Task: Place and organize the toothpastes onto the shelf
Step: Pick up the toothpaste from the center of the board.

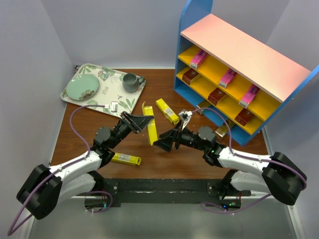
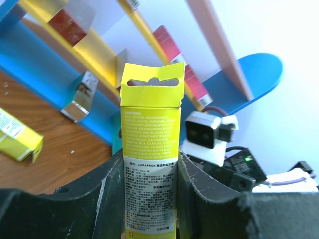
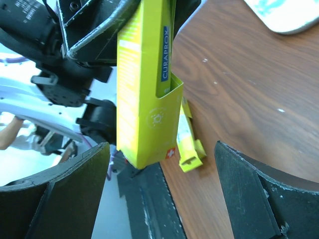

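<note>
White arms [image 1: 75, 167], black joints [image 1: 37, 191], purple cables [image 1: 71, 119]

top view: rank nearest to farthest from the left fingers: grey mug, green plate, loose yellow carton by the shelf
1. loose yellow carton, right of the left fingers
2. grey mug, right end of the tray
3. green plate, tray's left end

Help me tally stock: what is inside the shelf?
Inside the shelf, three pink cartons sit on the upper tier and three red cartons on the tier below. The top board covers the compartments' rear, so anything deeper cannot be seen.
</note>
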Robot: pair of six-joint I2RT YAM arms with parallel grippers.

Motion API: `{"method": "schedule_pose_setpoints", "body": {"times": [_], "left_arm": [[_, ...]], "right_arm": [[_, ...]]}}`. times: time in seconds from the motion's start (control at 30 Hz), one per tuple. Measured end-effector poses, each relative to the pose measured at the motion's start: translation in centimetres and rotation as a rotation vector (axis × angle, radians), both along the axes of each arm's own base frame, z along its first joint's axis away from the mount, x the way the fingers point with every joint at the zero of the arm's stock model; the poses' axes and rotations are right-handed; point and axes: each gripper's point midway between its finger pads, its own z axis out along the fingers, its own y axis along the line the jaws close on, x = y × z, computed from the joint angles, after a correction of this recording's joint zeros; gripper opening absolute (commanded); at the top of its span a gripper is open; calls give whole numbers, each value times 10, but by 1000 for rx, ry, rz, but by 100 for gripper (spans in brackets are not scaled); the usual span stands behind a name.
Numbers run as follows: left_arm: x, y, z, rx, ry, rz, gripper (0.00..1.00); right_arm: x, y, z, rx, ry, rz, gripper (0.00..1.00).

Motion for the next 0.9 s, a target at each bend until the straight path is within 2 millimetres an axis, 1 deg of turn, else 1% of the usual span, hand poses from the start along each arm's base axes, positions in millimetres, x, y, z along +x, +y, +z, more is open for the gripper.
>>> {"method": "schedule_pose_setpoints", "body": {"times": [0.13,0.23,0.27,0.43,0.47,0.57,0.6,0.63,0.7,0.73,0.8,0.83,0.9], "left_arm": [[-3,0,15,-63,-31,-13,34],[-5,1,23,-90,-52,-19,35],[-6,1,26,-99,-59,-21,36],[-8,2,34,-124,-91,-23,36],[-9,3,34,-128,-96,-23,36],[-9,3,34,-131,-101,-25,37],[-9,3,34,-132,-104,-27,37],[-10,3,34,-136,-105,-29,37],[-10,2,36,-145,-113,-34,39],[-11,2,36,-146,-117,-38,39],[-12,3,36,-148,-121,-39,43],[-12,3,36,-149,-124,-39,49],[-13,3,37,-152,-127,-42,59]], "right_arm": [[-2,9,6,35,0,43,87],[-3,14,12,56,-3,69,83],[-4,16,14,65,-6,82,80],[-5,24,28,100,-27,119,70],[-5,25,31,107,-31,127,66],[-7,28,35,119,-39,146,58],[-8,29,36,120,-38,151,55],[-8,29,36,122,-38,154,50],[-8,30,35,121,-34,160,44],[-9,31,34,120,-30,165,40],[-9,31,36,124,-26,170,36],[-9,31,36,125,-26,170,33],[-10,31,36,124,-28,171,29]]}}
